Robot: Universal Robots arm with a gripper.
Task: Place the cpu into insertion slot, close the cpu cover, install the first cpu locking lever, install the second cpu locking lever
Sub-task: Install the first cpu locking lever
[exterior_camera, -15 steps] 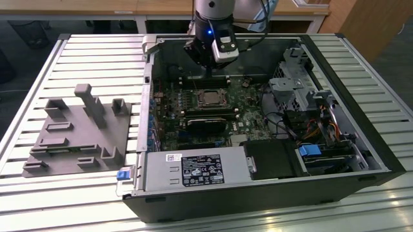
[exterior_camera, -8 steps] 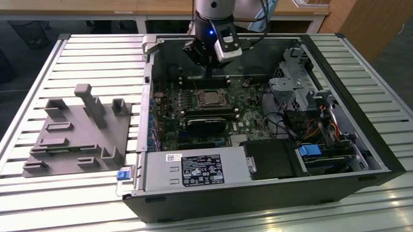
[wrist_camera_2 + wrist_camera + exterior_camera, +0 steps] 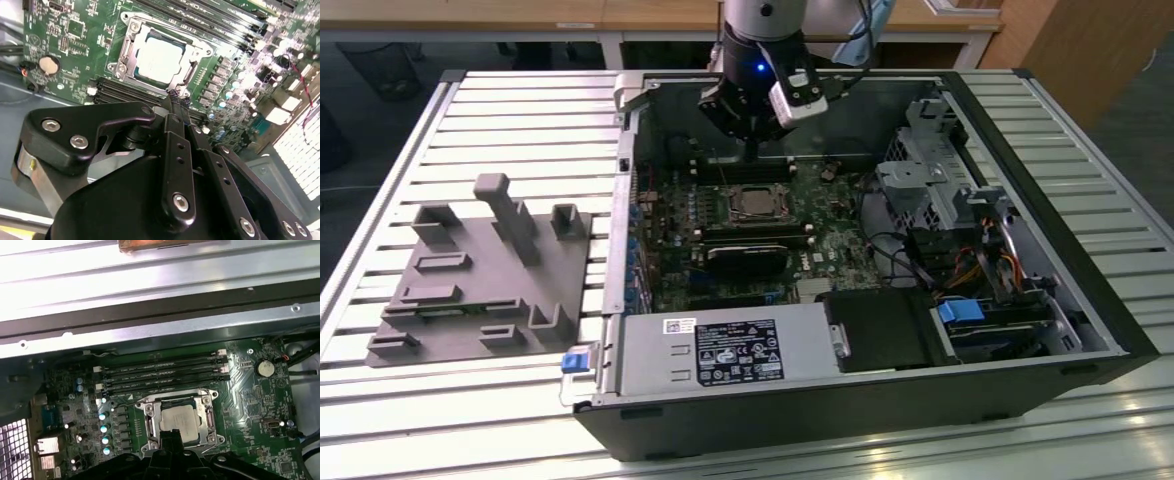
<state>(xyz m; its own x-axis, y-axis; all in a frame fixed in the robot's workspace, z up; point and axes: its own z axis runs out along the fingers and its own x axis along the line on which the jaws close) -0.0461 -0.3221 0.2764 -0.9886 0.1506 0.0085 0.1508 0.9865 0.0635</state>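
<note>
Computer case (image 3: 1107,310): open on the slatted tabletop (image 3: 520,110), with the motherboard (image 3: 834,225) inside.
Insertion slot (image 3: 186,75): holds the cpu (image 3: 161,57); the cpu cover (image 3: 199,50) lies flat around it.
Claw (image 3: 179,97): closed and empty, above the board just beyond the slot's far side.

A pale slatted metal table (image 3: 494,110) stands before light wooden desks (image 3: 494,12).

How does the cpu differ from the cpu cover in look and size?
The cpu is a solid plain square; the cpu cover is an open frame. The cpu cover is larger and surrounds the cpu. Both are silvery and lie flat on the motherboard.
</note>
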